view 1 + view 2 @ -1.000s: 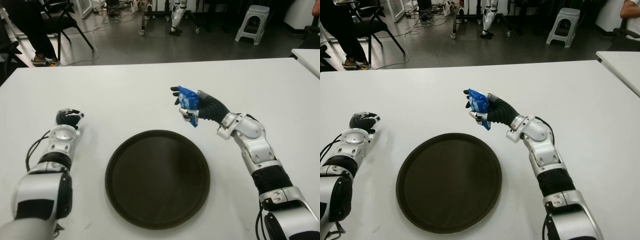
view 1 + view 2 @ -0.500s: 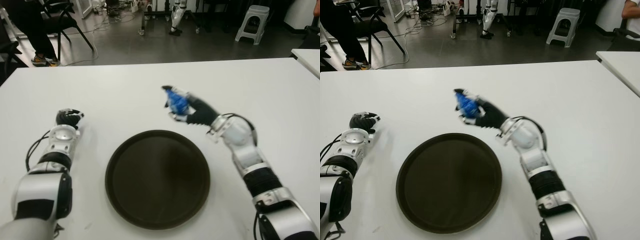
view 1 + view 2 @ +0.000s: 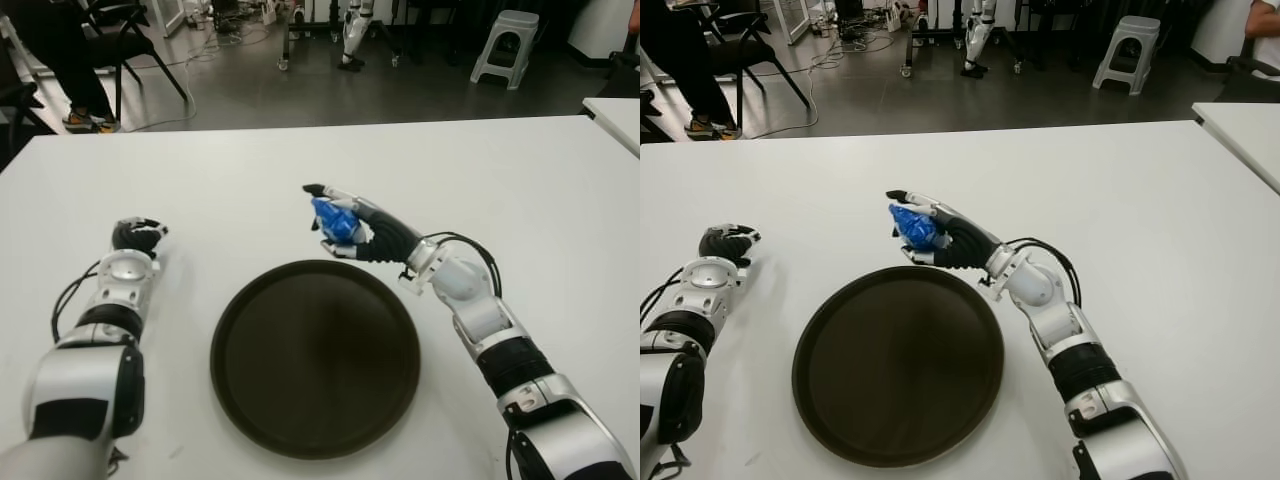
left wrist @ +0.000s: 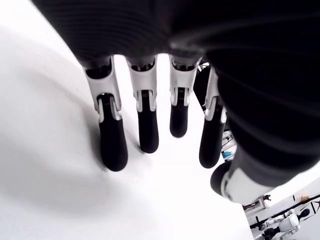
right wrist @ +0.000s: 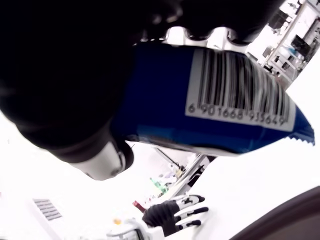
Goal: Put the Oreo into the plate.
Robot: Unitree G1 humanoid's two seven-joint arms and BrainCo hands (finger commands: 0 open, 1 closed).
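Note:
My right hand (image 3: 345, 222) is shut on a blue Oreo packet (image 3: 333, 219), holding it in the air just past the far rim of the round dark plate (image 3: 315, 355). The right wrist view shows the packet (image 5: 220, 120) from close by, with its white barcode panel, gripped in the dark fingers. The plate lies on the white table (image 3: 520, 170) in front of me and holds nothing. My left hand (image 3: 135, 236) shows at the far left of the table, well away from the plate; in its wrist view the fingers (image 4: 145, 127) hang relaxed over the tabletop and hold nothing.
Beyond the table's far edge there are a black chair (image 3: 120, 30) with a seated person's legs, a grey stool (image 3: 505, 45) and cables on the floor. A second white table's corner (image 3: 615, 112) shows at the far right.
My right hand has carried the Oreo packet to the left and slightly lower, closer to the plate's far rim, and the forearm has dropped toward the table. The left hand has not moved.

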